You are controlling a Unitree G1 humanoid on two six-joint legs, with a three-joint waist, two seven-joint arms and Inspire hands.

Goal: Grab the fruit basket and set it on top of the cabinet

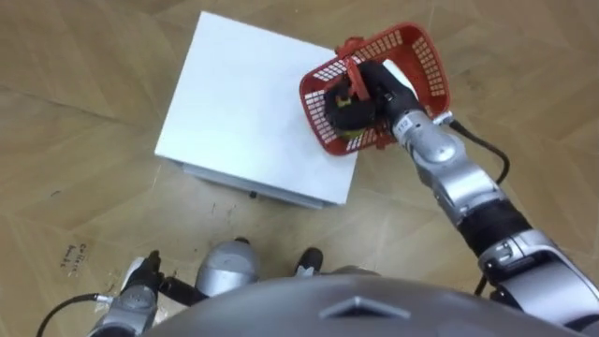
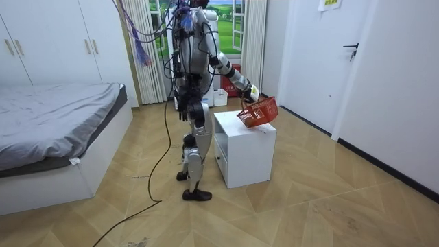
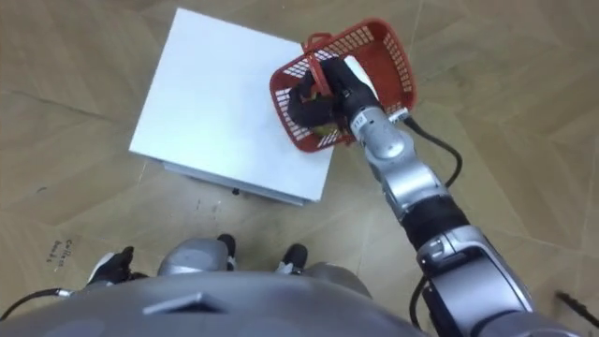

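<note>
- So, nearest: left hand (image 1: 138, 292) hangs low at the robot's left side, over the wood floor (image 1: 75, 140); its grip state can't be read.
- White cabinet (image 1: 253, 112) stands just in front of the robot's feet.
- Right arm reaches out over the surface's far right corner; right hand (image 1: 363, 94) has its fingers closed round the handle of the red fruit basket (image 1: 423, 58).
- Basket is tilted and overhangs that corner; can't tell whether it touches the surface.
- Bed (image 2: 55, 103) is at the room view's left.
</note>
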